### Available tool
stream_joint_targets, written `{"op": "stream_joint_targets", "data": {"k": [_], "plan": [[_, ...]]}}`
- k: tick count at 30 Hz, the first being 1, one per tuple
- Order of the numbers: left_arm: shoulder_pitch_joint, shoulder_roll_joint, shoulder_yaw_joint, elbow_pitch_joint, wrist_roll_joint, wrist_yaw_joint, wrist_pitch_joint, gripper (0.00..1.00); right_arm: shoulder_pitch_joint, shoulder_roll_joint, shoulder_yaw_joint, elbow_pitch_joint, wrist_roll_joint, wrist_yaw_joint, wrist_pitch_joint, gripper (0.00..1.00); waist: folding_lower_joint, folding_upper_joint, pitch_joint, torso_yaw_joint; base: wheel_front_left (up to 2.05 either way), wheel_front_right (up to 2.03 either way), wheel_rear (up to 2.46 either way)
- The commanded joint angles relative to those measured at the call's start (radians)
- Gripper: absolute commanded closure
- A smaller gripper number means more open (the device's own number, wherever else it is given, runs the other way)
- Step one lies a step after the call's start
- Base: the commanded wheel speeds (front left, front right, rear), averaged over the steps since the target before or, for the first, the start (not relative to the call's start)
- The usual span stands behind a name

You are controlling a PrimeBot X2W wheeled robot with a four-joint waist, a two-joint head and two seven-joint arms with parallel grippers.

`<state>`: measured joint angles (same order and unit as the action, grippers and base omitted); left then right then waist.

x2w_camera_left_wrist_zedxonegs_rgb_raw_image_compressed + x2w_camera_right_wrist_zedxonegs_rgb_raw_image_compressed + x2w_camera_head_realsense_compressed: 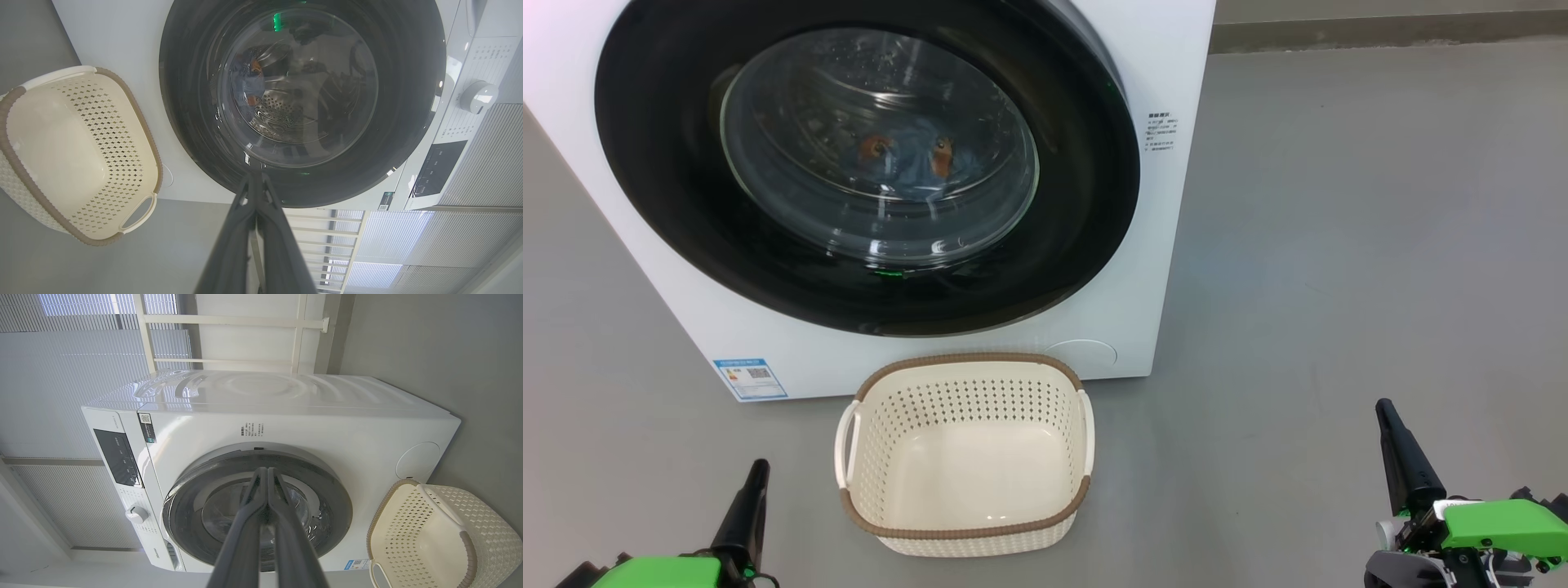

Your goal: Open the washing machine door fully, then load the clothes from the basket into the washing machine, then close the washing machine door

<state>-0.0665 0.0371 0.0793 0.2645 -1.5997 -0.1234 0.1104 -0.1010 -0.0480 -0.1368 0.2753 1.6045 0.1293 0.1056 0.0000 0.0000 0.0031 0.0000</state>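
Two hands are hanging low, the left hand (756, 478) at the lower left, the right hand (1385, 415) at the lower right, each with fingers pressed together, gripping and touching nothing. The washing machine door (670, 163) is sitting shut on the washing machine (1168, 245) at the upper left, the clothes (907, 159) showing behind its glass. The basket (968, 359) is standing on the floor (1339, 286) below it.

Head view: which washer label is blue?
The sticker at the washing machine's lower left corner, near the basket; the text label right of the door is black print.
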Motion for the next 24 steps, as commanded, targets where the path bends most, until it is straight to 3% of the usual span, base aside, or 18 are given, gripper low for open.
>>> {"op": "stream_joint_targets", "data": {"k": [1, 24], "plan": [[-0.042, 0.013, 0.035, -0.019, -0.009, -0.007, 0.003, 1.00, -0.007, -0.002, 0.022, -0.030, 0.003, 0.001, 0.008, 1.00, 0.0000, 0.0000, 0.000, 0.000, 0.00, 0.00, 0.00], [-0.042, 0.013, 0.035, -0.019, -0.009, -0.007, 0.003, 1.00, -0.007, -0.002, 0.022, -0.030, 0.003, 0.001, 0.009, 1.00, 0.0000, 0.0000, 0.000, 0.000, 0.00, 0.00, 0.00]]}}
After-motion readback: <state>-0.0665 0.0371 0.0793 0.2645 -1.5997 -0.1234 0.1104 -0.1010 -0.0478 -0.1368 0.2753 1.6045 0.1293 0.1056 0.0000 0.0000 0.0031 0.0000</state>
